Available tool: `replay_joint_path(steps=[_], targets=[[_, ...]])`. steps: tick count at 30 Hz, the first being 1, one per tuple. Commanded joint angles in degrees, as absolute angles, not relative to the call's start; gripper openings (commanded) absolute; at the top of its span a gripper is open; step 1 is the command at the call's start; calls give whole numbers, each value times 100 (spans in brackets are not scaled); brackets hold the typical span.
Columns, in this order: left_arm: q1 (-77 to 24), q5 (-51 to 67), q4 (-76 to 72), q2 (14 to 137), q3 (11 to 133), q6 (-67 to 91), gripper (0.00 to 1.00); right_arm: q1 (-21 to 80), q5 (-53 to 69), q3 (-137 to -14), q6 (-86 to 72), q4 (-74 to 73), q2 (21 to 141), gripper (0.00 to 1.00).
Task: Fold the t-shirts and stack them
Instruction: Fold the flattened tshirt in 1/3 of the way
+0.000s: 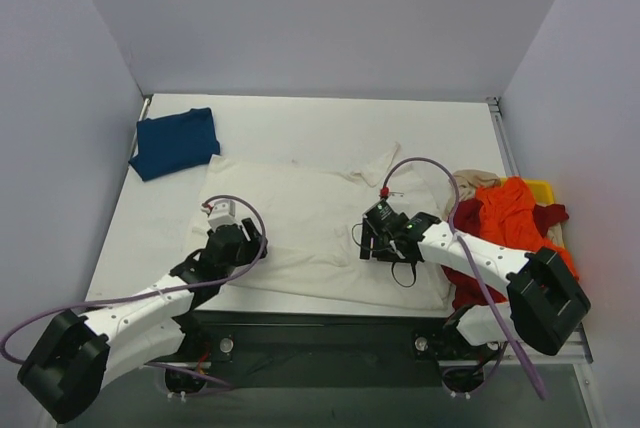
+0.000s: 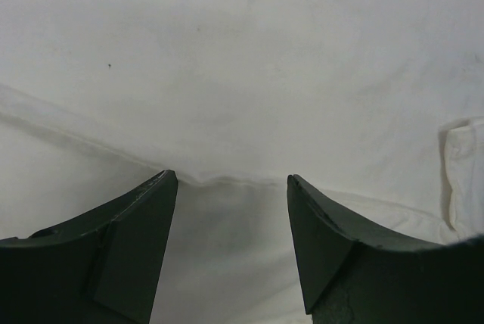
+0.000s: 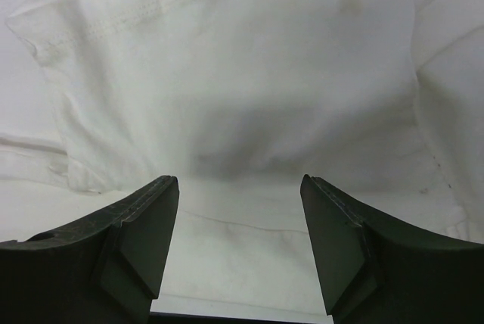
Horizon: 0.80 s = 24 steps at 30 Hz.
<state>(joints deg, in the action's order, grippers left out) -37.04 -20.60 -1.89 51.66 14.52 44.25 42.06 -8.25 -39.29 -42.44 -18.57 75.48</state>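
Note:
A cream t-shirt (image 1: pixel 300 223) lies spread flat across the middle of the table. It fills the left wrist view (image 2: pixel 249 74) and the right wrist view (image 3: pixel 242 82). My left gripper (image 1: pixel 238 238) is open, low over the shirt's left part, with a cloth edge between its fingers (image 2: pixel 231 182). My right gripper (image 1: pixel 372 238) is open, low over the shirt's right part (image 3: pixel 238 180). A folded dark blue t-shirt (image 1: pixel 176 141) lies at the back left. Orange (image 1: pixel 510 210), dark red (image 1: pixel 552 218) and beige (image 1: pixel 474 180) shirts are heaped at the right.
The heap of shirts sits in a yellow bin (image 1: pixel 540 188) at the table's right edge. Grey walls close the left, back and right sides. A purple cable (image 1: pixel 425 162) arcs above the right arm.

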Motion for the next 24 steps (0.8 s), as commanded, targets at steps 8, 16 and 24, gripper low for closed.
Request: replay_joint_path(steps=[8,16,24], targets=[[-3762,-1740,-2012,6486,1557,4060,70,4236,-1108,-3991,-4166,-1644,8103,67],[-3779,-1862,-1689,6470,1178,4614,70,4245,-976,-3578,-4298,-1547,8147,67],[-3867,-2144,-581,5188,704,5133,70,4245,-923,-3401,-4342,-1521,8121,67]])
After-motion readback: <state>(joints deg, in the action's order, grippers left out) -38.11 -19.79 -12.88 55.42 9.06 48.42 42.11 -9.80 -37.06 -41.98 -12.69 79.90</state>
